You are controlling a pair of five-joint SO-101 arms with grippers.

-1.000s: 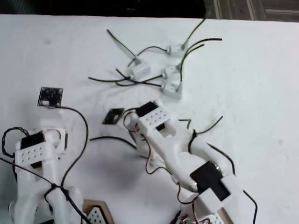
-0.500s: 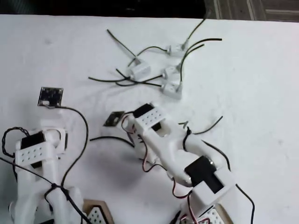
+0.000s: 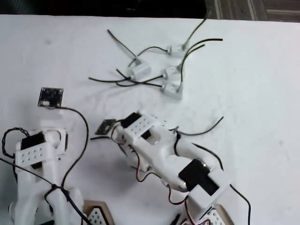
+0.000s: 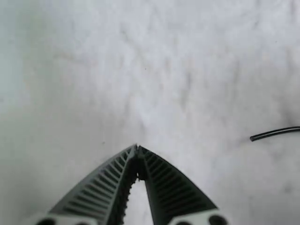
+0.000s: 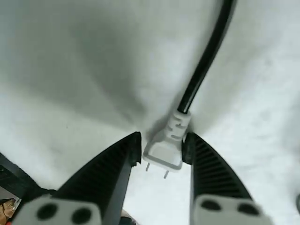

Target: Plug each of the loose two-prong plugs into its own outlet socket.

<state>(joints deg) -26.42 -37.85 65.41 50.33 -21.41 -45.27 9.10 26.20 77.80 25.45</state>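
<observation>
Fingers (image 5: pixel 115 176) of the right gripper (image 5: pixel 161 143) pinch a white two-prong plug (image 5: pixel 164 151) by its sides, prongs pointing back toward the wrist. A black cord (image 5: pixel 206 61) leaves the plug's far end and runs off over the white table (image 5: pixel 70 56). Gripper and plug hang close over the table, whose middle the right arm (image 3: pixel 140 127) occupies in the high view. On the left gripper (image 4: pixel 137 149) the ribbed fingers are pressed together, tips touching, just above the table; a loose black cord end (image 4: pixel 276 133) lies off to one side. The left arm (image 3: pixel 35 152) sits at the near left corner, well apart from the right arm. Toward the far edge lies a cluster of four white connectors (image 3: pixel 172 89) with tangled black cords; whether each is plug or socket cannot be told. One black square board (image 3: pixel 50 97) lies beyond the left arm, and a second (image 3: pixel 105 125) just beside the right arm.
</observation>
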